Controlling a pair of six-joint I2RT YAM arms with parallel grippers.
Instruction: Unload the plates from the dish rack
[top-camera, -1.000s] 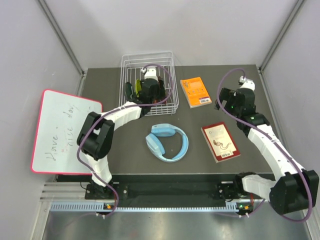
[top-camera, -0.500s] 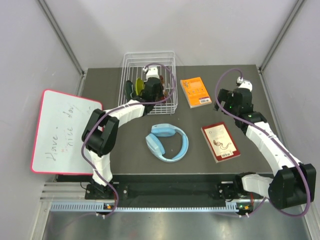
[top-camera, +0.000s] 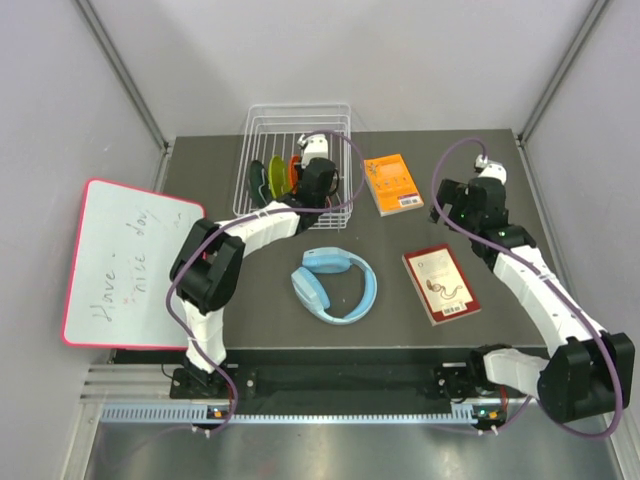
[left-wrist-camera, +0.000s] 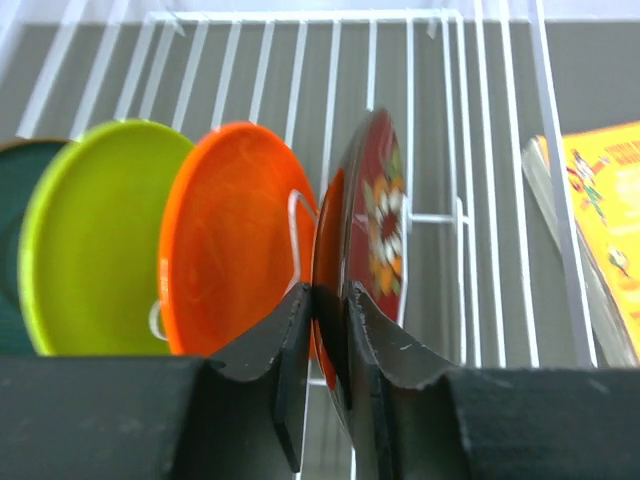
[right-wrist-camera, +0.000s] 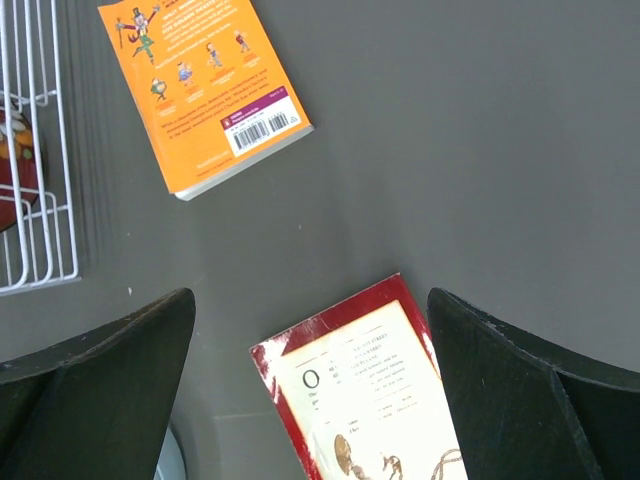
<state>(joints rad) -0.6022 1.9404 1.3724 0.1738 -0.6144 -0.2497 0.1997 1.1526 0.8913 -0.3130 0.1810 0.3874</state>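
Observation:
The white wire dish rack (top-camera: 298, 106) stands at the back of the table. Four plates stand on edge in it: dark teal (left-wrist-camera: 10, 250), lime green (left-wrist-camera: 90, 240), orange (left-wrist-camera: 230, 230) and dark red (left-wrist-camera: 375, 210). My left gripper (left-wrist-camera: 330, 320) is inside the rack and shut on the lower rim of the dark red plate, the rightmost one. From above, my left gripper (top-camera: 316, 182) covers that plate; teal (top-camera: 257, 180), green (top-camera: 276, 175) and orange (top-camera: 293, 168) show left of it. My right gripper (right-wrist-camera: 310, 300) is open and empty above the table between two books.
An orange book (top-camera: 392, 183) lies right of the rack. A red book (top-camera: 441, 286) lies at the front right, blue headphones (top-camera: 334, 284) in the middle front. A pink-framed whiteboard (top-camera: 125, 262) overhangs the table's left edge. The rack's right wall (right-wrist-camera: 45, 240) shows in the right wrist view.
My left gripper has moved right inside the rack, uncovering the green and orange plates, and now grips the dark red plate. My right arm has barely moved.

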